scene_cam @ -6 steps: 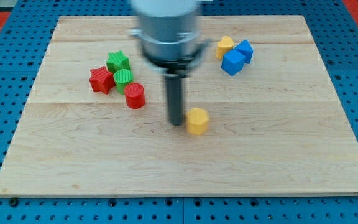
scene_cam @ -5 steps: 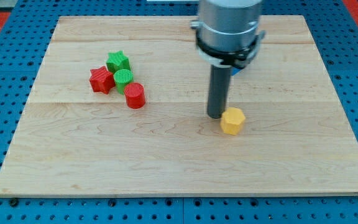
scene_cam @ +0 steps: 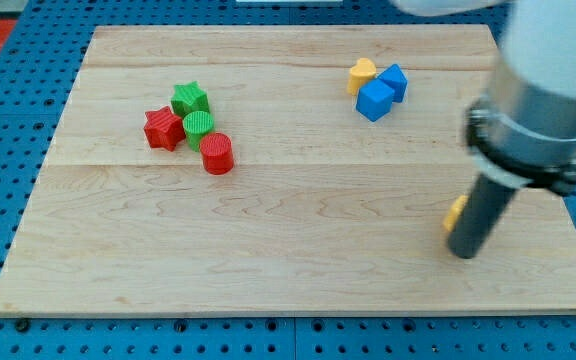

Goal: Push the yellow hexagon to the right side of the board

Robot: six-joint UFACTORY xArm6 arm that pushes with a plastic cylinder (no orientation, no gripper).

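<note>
The yellow hexagon (scene_cam: 455, 211) lies near the board's right edge, below mid-height; only a small sliver of it shows at the left of my rod, the rest is hidden behind it. My tip (scene_cam: 464, 251) rests on the wooden board (scene_cam: 298, 260) just below and in front of the hexagon, touching or almost touching it. The arm's grey body fills the view's upper right corner.
A yellow block (scene_cam: 361, 74) and two blue blocks (scene_cam: 374, 100) (scene_cam: 395, 80) sit together at the upper right. A green star (scene_cam: 189, 98), a red star (scene_cam: 163, 129), a green cylinder (scene_cam: 199, 126) and a red cylinder (scene_cam: 217, 153) cluster at the left.
My rod has swept right across the board, pushing the yellow hexagon from the middle to near the right edge. The other blocks have not moved.
</note>
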